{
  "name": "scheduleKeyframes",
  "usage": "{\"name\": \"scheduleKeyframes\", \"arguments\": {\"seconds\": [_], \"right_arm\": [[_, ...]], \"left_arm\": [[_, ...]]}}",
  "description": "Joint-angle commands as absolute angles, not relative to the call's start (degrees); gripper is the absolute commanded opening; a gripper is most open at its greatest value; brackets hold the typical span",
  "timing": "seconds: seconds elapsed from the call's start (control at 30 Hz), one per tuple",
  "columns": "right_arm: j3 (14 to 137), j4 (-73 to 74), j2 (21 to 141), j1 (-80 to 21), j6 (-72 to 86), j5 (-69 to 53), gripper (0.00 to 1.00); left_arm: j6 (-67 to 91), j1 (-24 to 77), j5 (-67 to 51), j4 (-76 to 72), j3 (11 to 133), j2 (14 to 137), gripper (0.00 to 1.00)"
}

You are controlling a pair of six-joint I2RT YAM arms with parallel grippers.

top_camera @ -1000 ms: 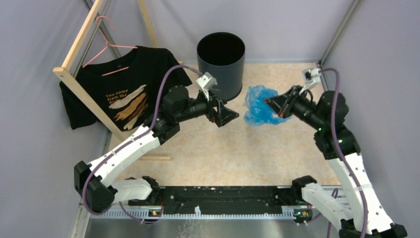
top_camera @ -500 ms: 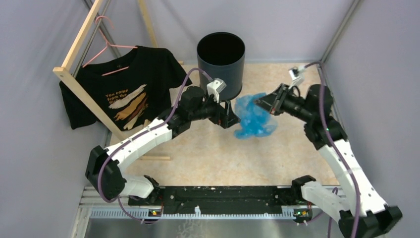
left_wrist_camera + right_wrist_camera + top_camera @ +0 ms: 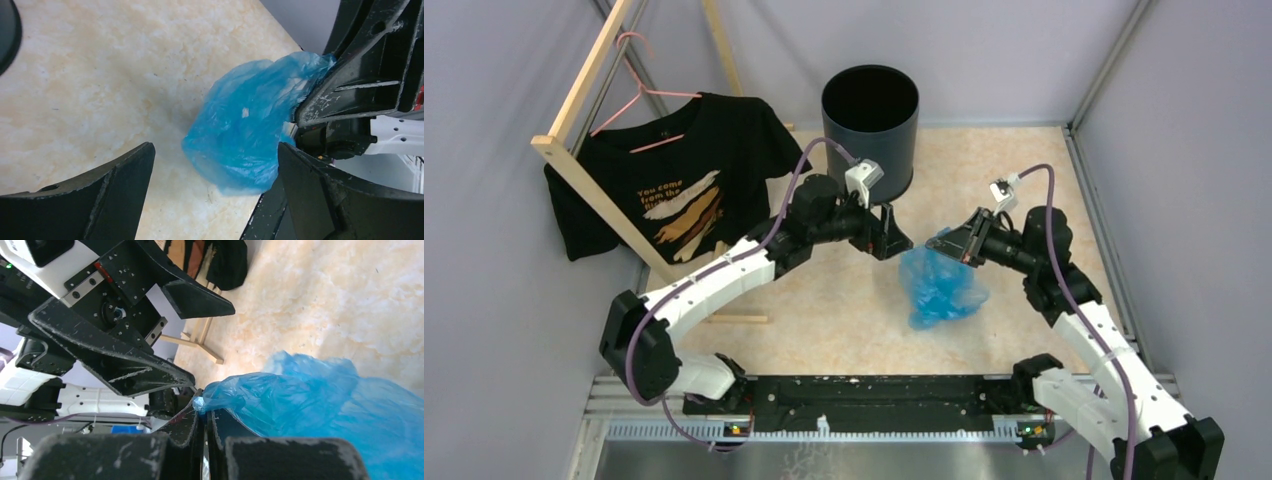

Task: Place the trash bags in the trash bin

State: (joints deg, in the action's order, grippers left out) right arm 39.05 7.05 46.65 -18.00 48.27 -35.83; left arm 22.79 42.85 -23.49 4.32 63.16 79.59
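Note:
The light-blue trash bag (image 3: 939, 285) hangs crumpled from my right gripper (image 3: 946, 241), which is shut on its bunched top corner (image 3: 210, 399). In the right wrist view the right gripper (image 3: 204, 407) stands pressed together with blue plastic pinched at the tips. My left gripper (image 3: 903, 242) is open just left of that pinch. In the left wrist view the left gripper (image 3: 215, 150) has the trash bag (image 3: 240, 135) between and beyond its two fingers, apart from both. The dark round trash bin (image 3: 870, 125) stands upright at the back, behind the left gripper.
A black T-shirt (image 3: 679, 180) hangs on a pink hanger (image 3: 639, 95) from a wooden rack (image 3: 584, 170) at the left. The rack's foot (image 3: 200, 342) lies on the marbled table (image 3: 844, 300). Grey walls close in the table on three sides.
My right gripper has carried the bag left and lower, toward the table's middle. My left gripper has moved lower and stays open.

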Motion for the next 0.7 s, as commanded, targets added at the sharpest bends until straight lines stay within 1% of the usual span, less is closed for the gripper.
{"name": "scheduleKeyframes", "arguments": {"seconds": [0.0,0.1,0.27,0.4,0.5,0.6,0.67], "right_arm": [[43.24,5.05,45.07,-18.74,47.0,-38.36,0.0],[43.37,4.66,44.66,-18.94,46.82,-38.84,0.0],[40.36,1.74,43.9,-19.39,48.77,-39.34,0.0],[40.16,2.53,43.06,-19.51,48.29,-38.78,0.0],[40.8,5.08,42.52,-19.59,46.8,-37.78,0.0],[40.78,6.59,42.21,-19.58,46.08,-37.44,0.0],[40.78,7.64,41.82,-19.51,45.54,-37.25,0.0]], "left_arm": [[21.08,42.98,-17.43,0.86,62.16,74.25,0.99],[21.59,42.98,-17.07,0.64,61.8,75.16,0.98],[22.82,43.06,-18.95,3.9,64.21,81.04,0.98],[24.03,43.15,-19.75,7.7,66.5,85.56,0.93],[24.3,43.2,-19.75,8.47,67.05,86.86,0.81],[22.61,43.16,-16.35,9.66,67.51,85.82,0.56],[21.46,43.15,-12.86,10.66,67.95,84.12,0.42]]}}
